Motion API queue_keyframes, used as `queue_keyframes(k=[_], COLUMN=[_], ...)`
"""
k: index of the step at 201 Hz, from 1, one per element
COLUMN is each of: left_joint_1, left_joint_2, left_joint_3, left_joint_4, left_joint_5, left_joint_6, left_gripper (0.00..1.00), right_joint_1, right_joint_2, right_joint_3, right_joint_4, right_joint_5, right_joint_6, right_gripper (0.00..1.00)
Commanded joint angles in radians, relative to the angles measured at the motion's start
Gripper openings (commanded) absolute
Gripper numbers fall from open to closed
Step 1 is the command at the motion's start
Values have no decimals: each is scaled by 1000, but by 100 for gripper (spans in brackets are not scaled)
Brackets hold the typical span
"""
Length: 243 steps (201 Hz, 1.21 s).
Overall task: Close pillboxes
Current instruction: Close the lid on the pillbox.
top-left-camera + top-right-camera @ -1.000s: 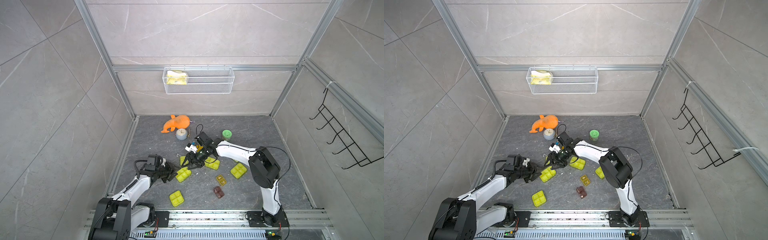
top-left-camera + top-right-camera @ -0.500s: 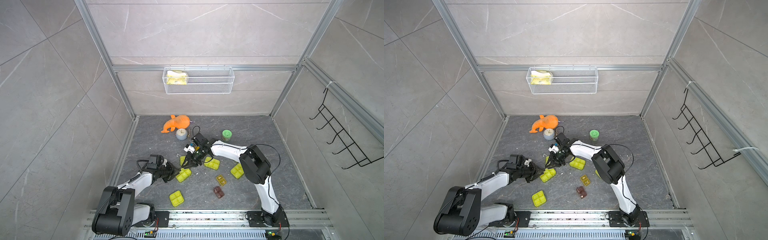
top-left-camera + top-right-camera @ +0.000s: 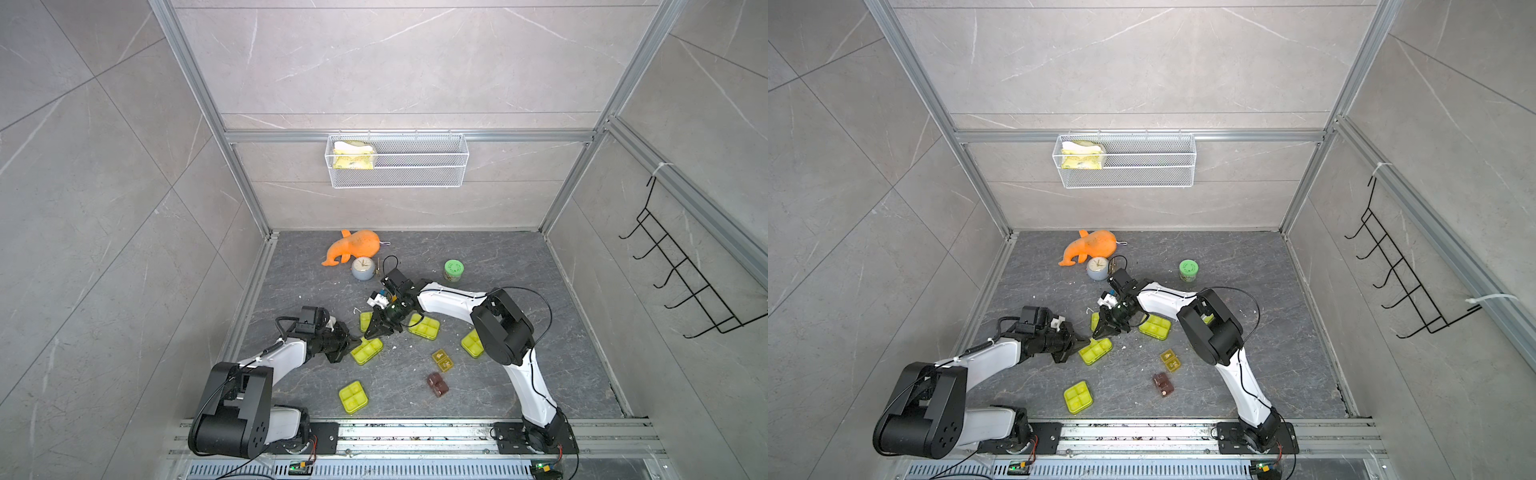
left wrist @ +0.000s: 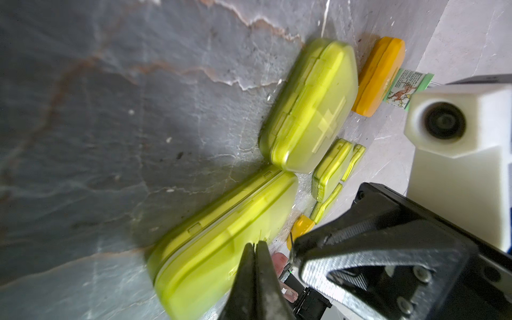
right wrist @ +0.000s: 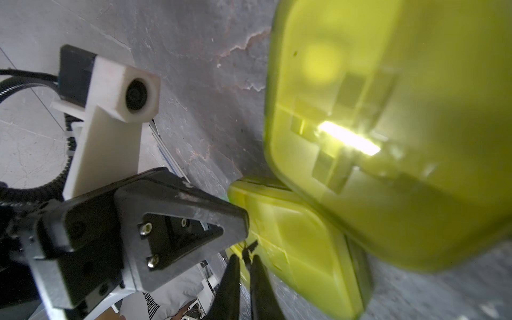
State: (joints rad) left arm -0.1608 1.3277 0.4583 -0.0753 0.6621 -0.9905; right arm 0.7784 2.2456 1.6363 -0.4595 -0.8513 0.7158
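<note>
Pillboxes lie scattered over the lower middle of the grey stone desk (image 3: 519,270) in both top views. Biggest after the desk are my arms. The left hand (image 3: 351,341) reaches in from the lower left, its fingers pressed flat together on nothing, tips at the left rim of a six-cell box (image 3: 366,350). The right hand (image 3: 372,333) comes down from the upper right onto that box's upper corner. Its fingers stand almost together with a thin slit between, and I cannot tell whether anything is pinched there.

Largest of the boxes are that six-cell box (image 3: 424,326) and another, just right of the right hand. Then come a four-cell box (image 3: 353,397) alone toward the bottom of the frame, and a second four-cell box (image 3: 470,344) half hidden behind the right arm's elbow. Smallest is the amber two-cell box (image 3: 442,360), right of centre.

In the left wrist view the box between my hands has its lid down, but a pale line runs along the seam, so I judge it not snapped. These look light, stiff and thin-walled, and I expect the smooth plastic to skate on the stone under a sideways push. I would not pinch it. I would press straight down on the lid near the edge away from the hinge, with the other hand bracing the opposite rim.
</note>
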Motion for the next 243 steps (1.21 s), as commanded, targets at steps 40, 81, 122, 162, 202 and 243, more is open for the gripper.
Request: queue_keyframes(k=[40,81,122,162,202,243], left_joint_1=[6,10,17,21,25,27], left_joint_2=[-2,-13,-23,-20,-7,-7], left_joint_3=[28,27,14,5,-10,-7], left_joint_4=[-59,-89,-93,-109,-120,-175], left_joint_5=[16,11,8,4,-11,-37], left_joint_6=[56,75,79,93,104,129], left_gripper=[0,0,0,0,0,0], right_joint_1=[7,8,9,8,6,4], right_joint_2=[33,49,70,78,84,99], right_joint_3=[25,29,33,25,20,61], right_joint_4=[6,7,-5,-31,-67,-118], right_joint_5=[14,17,22,39,58,77], right_joint_6=[17,17,12,-10,-33,-55], right_gripper=[11,10,9,8,8,7])
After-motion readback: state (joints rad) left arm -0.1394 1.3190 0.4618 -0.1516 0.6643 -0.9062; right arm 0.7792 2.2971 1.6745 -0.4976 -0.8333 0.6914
